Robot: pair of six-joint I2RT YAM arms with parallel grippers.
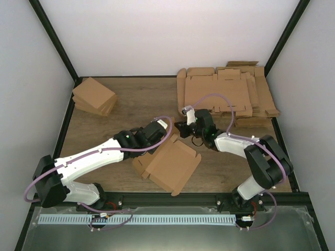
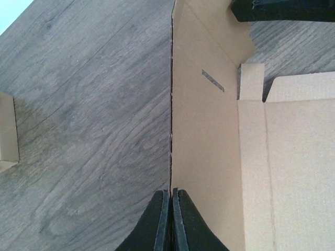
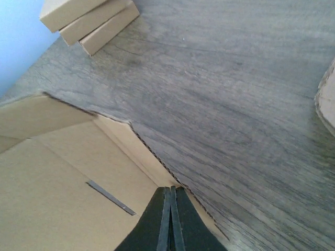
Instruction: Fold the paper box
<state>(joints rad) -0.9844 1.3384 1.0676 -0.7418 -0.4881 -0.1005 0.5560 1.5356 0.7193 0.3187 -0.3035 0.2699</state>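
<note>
The wooden table [image 1: 141, 99] bears the paper box [image 1: 172, 164], stacked boxes [image 1: 94, 97] and flat sheets [image 1: 225, 94].

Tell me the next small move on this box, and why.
Probably tip the slotted wall inward along its crease: the left gripper and right gripper are both shut on its edge, and it stands raised on the paper box.
</note>
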